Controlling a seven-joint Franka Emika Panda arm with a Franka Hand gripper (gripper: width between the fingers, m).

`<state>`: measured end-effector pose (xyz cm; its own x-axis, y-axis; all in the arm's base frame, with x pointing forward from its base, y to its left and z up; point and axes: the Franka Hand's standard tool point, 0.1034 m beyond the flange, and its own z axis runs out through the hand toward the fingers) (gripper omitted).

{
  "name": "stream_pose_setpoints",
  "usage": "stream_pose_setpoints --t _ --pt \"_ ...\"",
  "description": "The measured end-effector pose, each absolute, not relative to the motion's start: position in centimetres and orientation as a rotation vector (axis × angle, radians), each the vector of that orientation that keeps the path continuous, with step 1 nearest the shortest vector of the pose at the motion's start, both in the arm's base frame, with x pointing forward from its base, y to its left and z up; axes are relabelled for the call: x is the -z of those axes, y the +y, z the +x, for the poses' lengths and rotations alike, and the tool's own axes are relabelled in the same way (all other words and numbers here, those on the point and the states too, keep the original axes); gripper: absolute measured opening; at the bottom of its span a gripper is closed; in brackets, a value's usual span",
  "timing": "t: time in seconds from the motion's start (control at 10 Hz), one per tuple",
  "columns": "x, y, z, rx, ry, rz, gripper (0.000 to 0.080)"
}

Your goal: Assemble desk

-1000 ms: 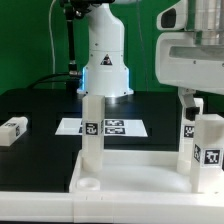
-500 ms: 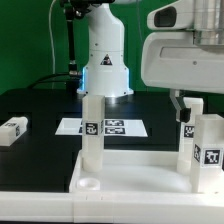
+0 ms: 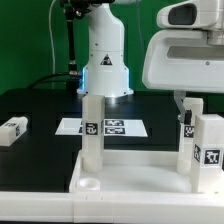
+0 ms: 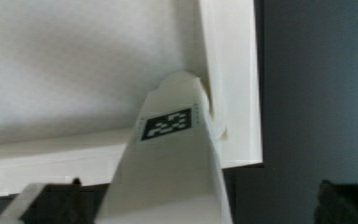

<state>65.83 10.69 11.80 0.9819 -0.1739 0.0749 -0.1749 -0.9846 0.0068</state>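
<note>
Hovering open-fingered, our hand [image 4: 194, 205] sits straight above the upright leg [image 4: 167, 160] in the desk's [image 3: 135, 172] corner; its long axis points at us.

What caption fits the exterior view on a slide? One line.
Open gripper above an upright leg on the desk tabletop; two other legs stand there, one lies loose on the table.

Desk top [image 3: 130, 170]: white plastic, smooth, slight sheen. Legs [image 3: 92, 128]: same white plastic, printed matt tags. Tabletop [image 3: 35, 105]: black, matt. Marker board [image 3: 115, 127]: flat, white.
</note>
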Motion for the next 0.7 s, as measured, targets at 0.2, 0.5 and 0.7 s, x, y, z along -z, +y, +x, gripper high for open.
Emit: stream_pose_setpoints --t 0.2,0.5,0.7 --pt "-11.85 10.41 65.93 -0.115 -0.009 3.118 0.0649" --pt "-11.87 9.93 66.02 -0.113 0.168 3.109 0.0427" --pt "-11.87 9.87 66.03 -0.114 0.155 3.110 0.0290"
